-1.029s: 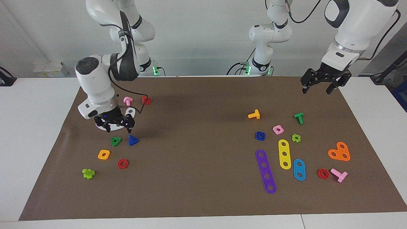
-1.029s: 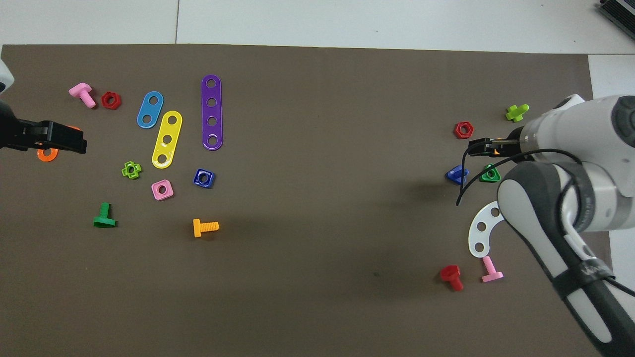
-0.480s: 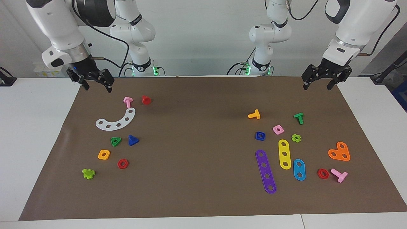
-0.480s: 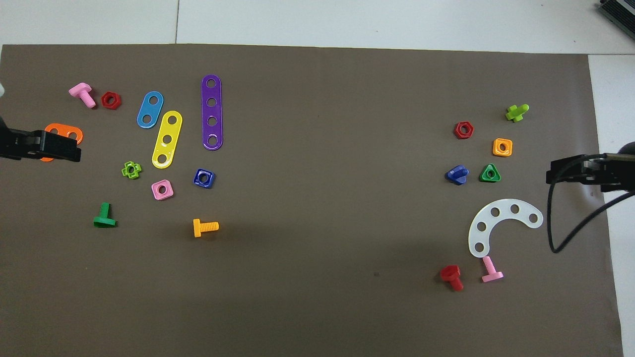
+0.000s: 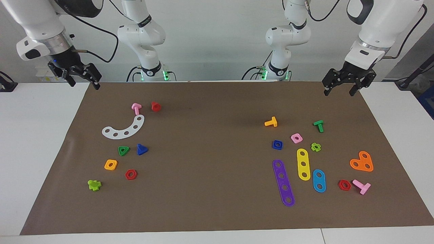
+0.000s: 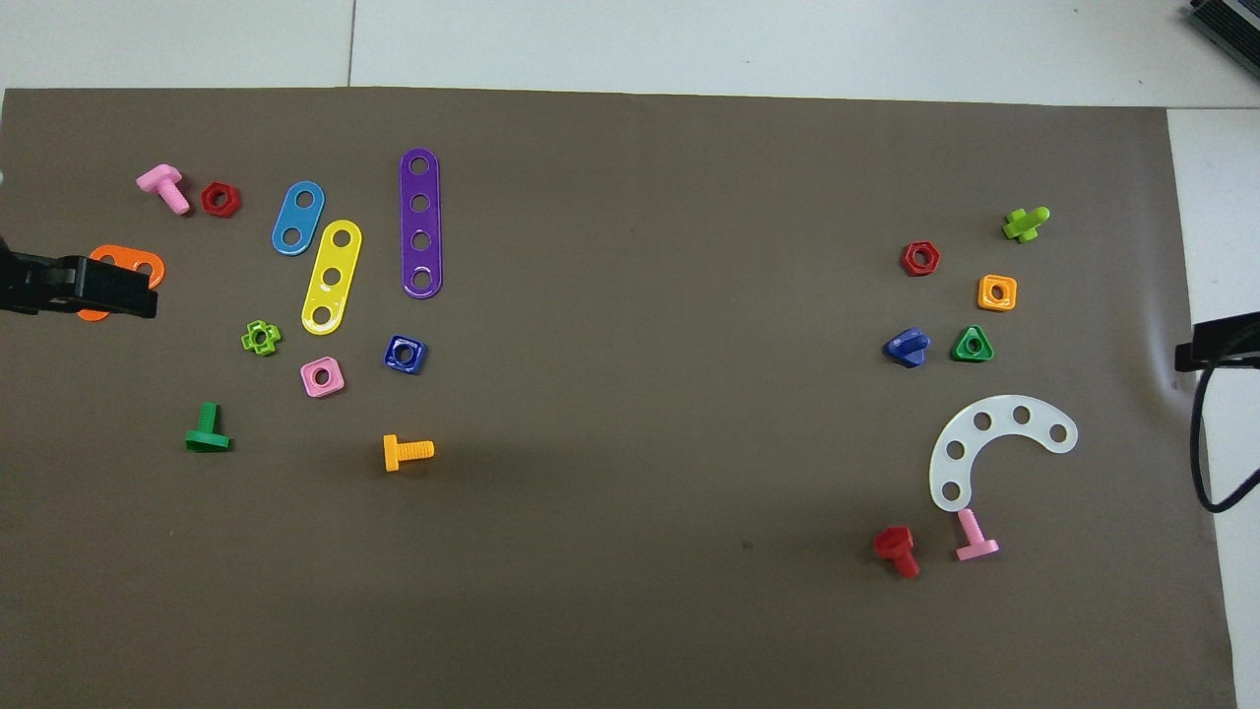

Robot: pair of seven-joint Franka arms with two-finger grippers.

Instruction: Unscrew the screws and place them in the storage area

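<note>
Lower left of the facing view, on the brown mat (image 5: 217, 210): dark-blue screw (image 5: 141, 149), one piece, flat triangular head, short stubby shank, lying on its side. It sits just beside a green triangular nut (image 5: 123, 150), apart from it, not touching.

Same cluster, counted: one orange square nut (image 5: 111, 164), one red hex nut (image 5: 131, 174), one lime cross-headed screw (image 5: 94, 185), one white curved five-hole plate (image 5: 124, 129), one pink screw (image 5: 136, 108), one red screw (image 5: 156, 106).

Right half of the facing view: one orange screw (image 5: 271, 122), one green screw (image 5: 318, 125), one pink screw, one blue square nut (image 5: 277, 144), one pink square nut (image 5: 296, 138), one lime nut (image 5: 316, 147), one red hex nut, four plates: purple, yellow, light-blue, orange.

No legible writing on any part.

Right gripper (image 5: 83, 81): raised at upper left of the facing view, over the mat's corner, fingers apart, empty. Left gripper (image 5: 340, 89): raised at upper right over the mat's edge, fingers apart, empty.
</note>
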